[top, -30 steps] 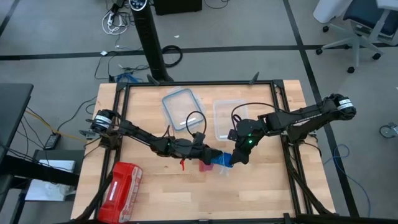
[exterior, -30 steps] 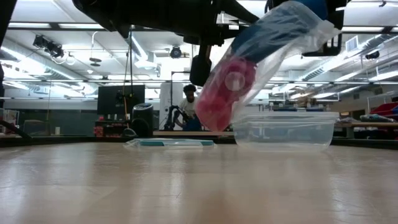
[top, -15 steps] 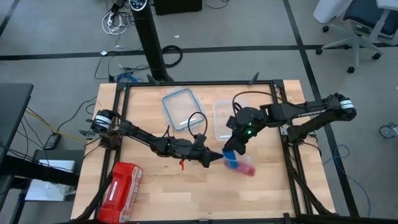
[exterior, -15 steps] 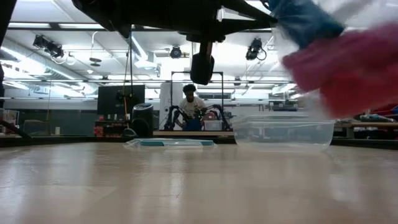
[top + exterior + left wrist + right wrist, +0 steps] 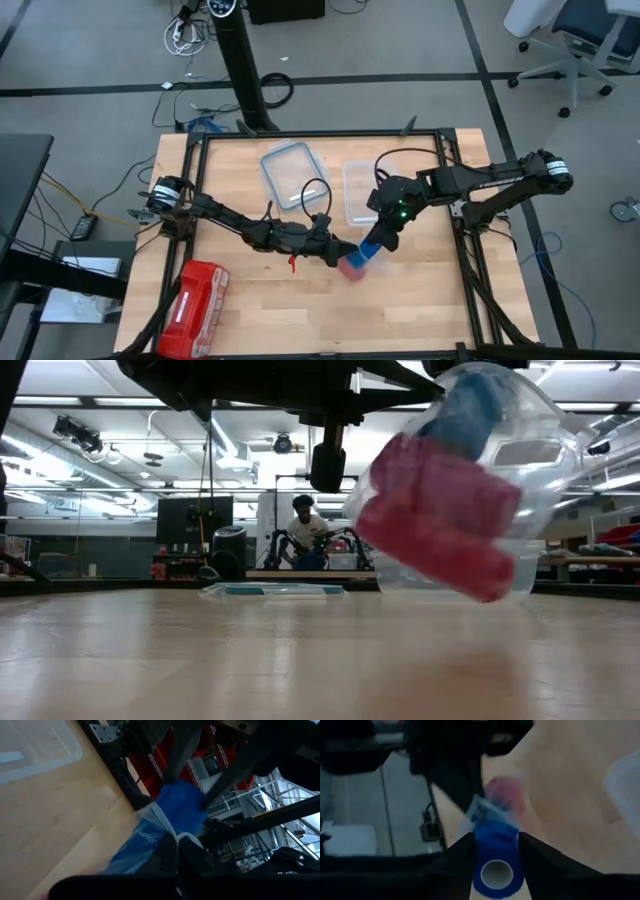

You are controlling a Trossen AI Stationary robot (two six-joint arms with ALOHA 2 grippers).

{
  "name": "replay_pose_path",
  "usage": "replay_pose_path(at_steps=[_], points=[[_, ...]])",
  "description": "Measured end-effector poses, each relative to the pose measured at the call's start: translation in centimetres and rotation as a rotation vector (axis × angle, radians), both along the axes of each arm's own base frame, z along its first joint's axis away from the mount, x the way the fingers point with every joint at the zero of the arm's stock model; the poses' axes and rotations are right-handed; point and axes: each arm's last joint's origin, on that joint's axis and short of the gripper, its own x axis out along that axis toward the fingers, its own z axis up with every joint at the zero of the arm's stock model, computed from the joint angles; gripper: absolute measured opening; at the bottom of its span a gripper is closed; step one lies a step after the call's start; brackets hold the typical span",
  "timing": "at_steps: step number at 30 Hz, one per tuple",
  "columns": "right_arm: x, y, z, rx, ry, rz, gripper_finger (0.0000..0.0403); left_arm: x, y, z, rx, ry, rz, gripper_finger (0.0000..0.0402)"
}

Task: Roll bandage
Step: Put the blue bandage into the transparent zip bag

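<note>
A clear plastic bag (image 5: 470, 490) with pink-red rolls (image 5: 435, 520) in it hangs above the table's middle, between my two grippers. The bandage (image 5: 495, 852), a stubby bright blue roll with a white core, sits at the bag's mouth; its far end reaches into the bag. My right gripper (image 5: 495, 837) is shut on it and shows in the high view (image 5: 380, 238) slanting down from the table's right. My left gripper (image 5: 338, 252) comes level from the left, shut on the bag. My left gripper pinches the bag's printed mouth strip (image 5: 167, 832) between its shut fingers, level from the table's left. The bag hangs clear of the table beside and below them. My right gripper pinches the bandage's curved sides (image 5: 480, 845) between its two fingers, which lie along the roll, its core end facing the wrist. The fingers slant down from the table's right. The roll is clear of the table, its far end in the bag's mouth.
A blue-rimmed clear lid (image 5: 290, 175) and a clear box (image 5: 363, 190) lie at the far middle of the table. A red pack (image 5: 195, 297) lies at the near left corner. A person stands in the room behind (image 5: 305, 525).
My right gripper has risen a little and tipped further down with the bandage. The bag's lower part with the pink-red rolls swung out toward the table's right, then back toward the left, under my left gripper, which has kept still.
</note>
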Motion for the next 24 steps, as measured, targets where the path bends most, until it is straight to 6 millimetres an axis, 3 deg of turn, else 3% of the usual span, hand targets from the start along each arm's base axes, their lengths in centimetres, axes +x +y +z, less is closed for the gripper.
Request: replay_pose_path(at_steps=[4,17,24], points=[[-0.2,-0.3,0.9,-0.040,-0.085,-0.032,0.0139,0.0,0.0,0.1,0.001,-0.008,0.000,0.0004],[-1.5,-1.2,2.0,-0.001,-0.105,-0.028,0.0133,0.0,-0.1,0.1,0.046,-0.007,-0.023,0.0004],[-4.5,-0.7,4.3,-0.118,0.072,0.114,0.0133,0.0,-0.1,0.1,0.047,-0.007,-0.031,0.0004]])
